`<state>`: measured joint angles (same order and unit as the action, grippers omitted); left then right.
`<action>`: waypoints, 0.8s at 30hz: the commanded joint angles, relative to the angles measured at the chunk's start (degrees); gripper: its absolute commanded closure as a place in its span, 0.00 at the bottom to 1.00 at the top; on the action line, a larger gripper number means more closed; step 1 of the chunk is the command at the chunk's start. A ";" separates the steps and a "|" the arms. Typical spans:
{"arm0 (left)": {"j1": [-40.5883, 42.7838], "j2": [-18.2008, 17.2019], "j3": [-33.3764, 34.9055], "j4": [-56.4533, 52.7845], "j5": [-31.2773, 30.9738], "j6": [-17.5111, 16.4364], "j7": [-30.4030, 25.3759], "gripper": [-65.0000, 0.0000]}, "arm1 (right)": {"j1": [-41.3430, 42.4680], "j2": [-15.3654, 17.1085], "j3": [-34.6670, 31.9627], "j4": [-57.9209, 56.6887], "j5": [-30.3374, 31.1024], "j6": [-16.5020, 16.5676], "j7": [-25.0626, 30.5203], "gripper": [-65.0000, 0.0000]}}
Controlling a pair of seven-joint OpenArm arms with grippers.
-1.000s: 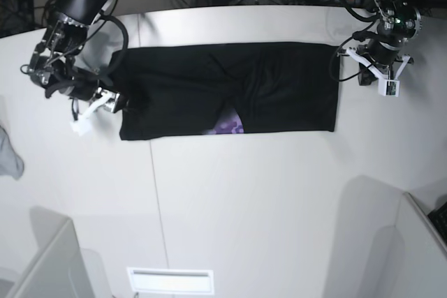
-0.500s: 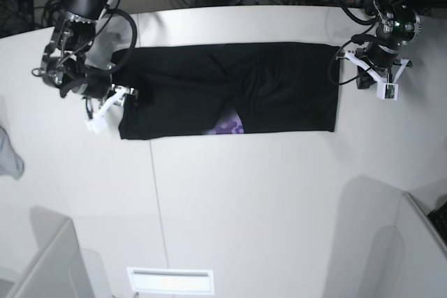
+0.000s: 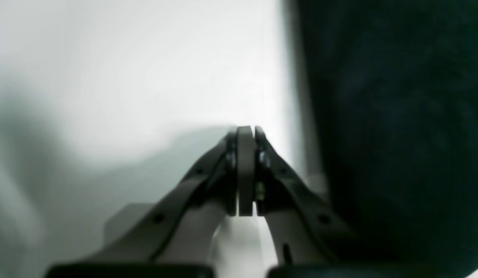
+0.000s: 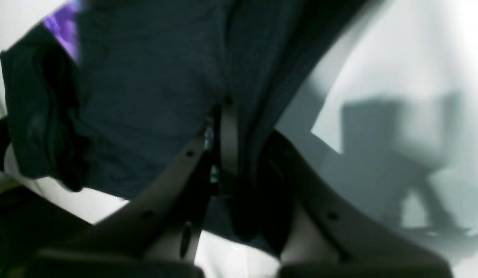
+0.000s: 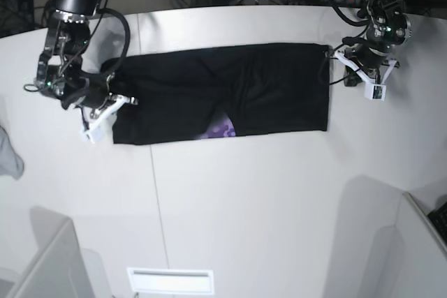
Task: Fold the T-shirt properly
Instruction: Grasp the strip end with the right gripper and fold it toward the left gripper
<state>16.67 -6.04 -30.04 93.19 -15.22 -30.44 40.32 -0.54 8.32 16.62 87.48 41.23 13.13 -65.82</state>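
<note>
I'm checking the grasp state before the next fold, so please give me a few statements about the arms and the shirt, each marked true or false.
1. The right gripper is shut on the T-shirt. True.
2. The left gripper holds the shirt's edge. False: its jaws are shut on nothing, over bare white table beside the cloth.
3. Purple print shows at the shirt's lower edge in the base view. True.
4. The shirt hangs fully in the air. False: it lies spread on the table.
5. A grey cloth lies on top of the shirt. False: it lies apart, at the table's far edge.
</note>
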 commanded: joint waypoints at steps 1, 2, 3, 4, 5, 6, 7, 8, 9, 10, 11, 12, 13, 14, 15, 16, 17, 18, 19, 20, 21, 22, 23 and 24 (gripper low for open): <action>-0.97 -0.59 -0.16 0.75 -0.47 -0.11 -0.80 1.00 | 0.40 0.34 -1.28 2.58 1.10 -0.86 0.64 1.00; -1.24 -0.68 -0.16 0.22 -0.47 -0.11 -0.80 1.00 | 0.40 0.34 -2.25 3.90 1.10 -2.36 0.55 1.00; -1.50 -0.68 -0.16 -0.31 -0.47 -0.11 -0.80 1.00 | 0.32 0.34 -3.22 5.05 1.10 -3.59 0.37 1.00; -1.59 -0.68 -0.16 -0.92 -0.47 -0.11 -0.80 1.00 | 0.32 0.25 -4.45 6.10 1.10 -4.82 0.37 1.00; -1.94 -0.68 -0.07 -1.27 -0.47 -0.11 -0.80 1.00 | 0.32 0.25 -5.85 6.98 1.10 -6.05 0.37 1.00; -2.56 -0.68 0.64 -1.71 -0.47 -0.11 -0.80 1.00 | 0.32 0.25 -7.00 7.77 1.10 -7.19 0.46 1.00; -2.82 -0.68 1.60 -2.07 -0.47 -0.11 -0.80 1.00 | 0.32 0.25 -8.49 8.74 1.10 -8.60 0.64 1.00; -3.00 -0.68 2.48 -2.42 -0.47 -0.11 -0.80 1.00 | 0.23 0.25 -9.98 9.62 1.10 -10.00 0.64 1.00; -3.17 -0.68 3.19 -2.59 -0.47 -0.11 -0.80 1.00 | 0.23 0.25 -11.22 10.67 1.10 -11.50 0.72 1.00; -3.35 -0.68 3.71 -2.68 -0.47 -0.11 -0.80 1.00 | 0.23 0.25 -12.45 11.64 1.10 -12.73 0.72 1.00; -3.44 -0.59 4.33 -2.77 -0.47 -0.11 -0.80 1.00 | 0.23 0.17 -13.59 12.69 1.10 -13.70 0.72 1.00; -3.44 -0.51 5.03 -2.77 -0.47 -0.11 -0.80 1.00 | 0.23 0.08 -14.64 13.92 1.10 -14.58 0.72 1.00; -3.52 -0.51 5.73 -2.68 -0.47 -0.03 -0.80 1.00 | 0.23 0.08 -15.52 14.89 1.10 -15.28 0.72 1.00; -3.52 -0.42 6.53 -2.51 -0.47 -0.03 -0.80 1.00 | 0.23 -0.01 -16.49 15.77 1.10 -16.16 0.72 1.00; -3.52 -0.42 7.49 -2.42 -0.47 -0.03 -0.80 1.00 | 0.23 -0.01 -17.72 16.74 1.10 -17.21 0.72 1.00; -3.52 -0.42 8.37 -2.42 -0.47 -0.03 -0.80 1.00 | 0.23 -0.10 -19.04 17.53 1.10 -18.36 0.81 1.00; -3.52 -0.42 8.99 -2.42 -0.47 -0.03 -0.80 1.00 | 0.23 -0.10 -20.27 18.50 1.18 -19.76 0.81 1.00; -3.61 -0.42 9.51 -2.42 -0.47 -0.03 -0.80 1.00 | 0.23 -0.10 -21.24 19.29 1.18 -20.99 0.81 1.00; -3.70 -0.42 10.13 -2.51 -0.47 -0.03 -0.80 1.00 | 0.23 -0.18 -22.20 19.99 1.18 -21.87 0.81 1.00; -4.05 -0.42 10.75 -2.59 -0.47 -0.03 -0.80 1.00 | 0.23 -0.36 -23.08 20.61 1.27 -22.40 0.81 1.00; -4.31 -0.42 11.19 -2.77 -0.47 -0.03 -0.80 1.00 | 0.23 -1.06 -23.52 21.05 1.27 -22.49 0.81 1.00; -4.31 -0.33 11.45 -2.86 -0.47 -0.03 -0.80 1.00 | 0.23 -1.77 -23.70 21.13 1.27 -22.49 0.81 1.00; -4.31 -0.33 11.71 -2.86 -0.47 -0.03 -0.80 1.00 | 0.23 -2.12 -23.96 21.13 1.18 -22.49 0.81 1.00; -4.40 -0.33 12.24 -2.68 -0.47 -0.03 -0.80 1.00 | 0.23 -2.56 -24.14 21.13 1.18 -22.49 0.81 1.00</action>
<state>12.38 -6.20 -17.89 89.97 -15.90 -30.13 38.48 -1.15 5.69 -7.68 107.55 41.54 -9.45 -65.84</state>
